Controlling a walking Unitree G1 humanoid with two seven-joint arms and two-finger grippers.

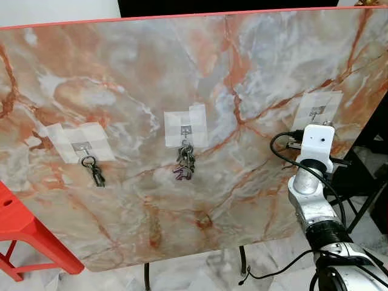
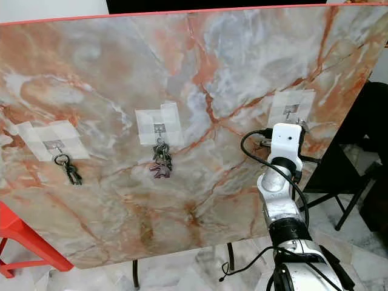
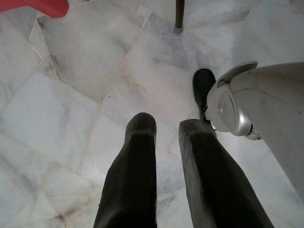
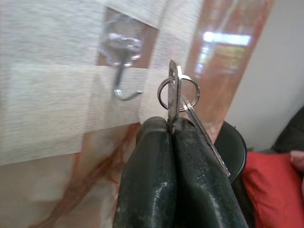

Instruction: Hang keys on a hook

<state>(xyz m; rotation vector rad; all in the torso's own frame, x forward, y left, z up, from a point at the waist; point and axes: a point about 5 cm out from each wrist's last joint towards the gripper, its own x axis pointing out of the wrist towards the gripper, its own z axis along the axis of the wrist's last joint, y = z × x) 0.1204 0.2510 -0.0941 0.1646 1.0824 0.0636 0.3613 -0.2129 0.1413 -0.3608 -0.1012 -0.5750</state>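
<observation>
Silver key on steel ring (image 4: 176,92) centre frame, pinched in shut right tool (image 4: 172,128) | clear hook (image 4: 124,80) left, apart | risk: ring misses tip, key slips

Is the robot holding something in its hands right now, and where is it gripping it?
The right hand pinches a key by its flat blade, ring uppermost. The left hand holds nothing.

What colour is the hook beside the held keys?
Silvery metal hook on a clear base; best in the right wrist view.
</observation>
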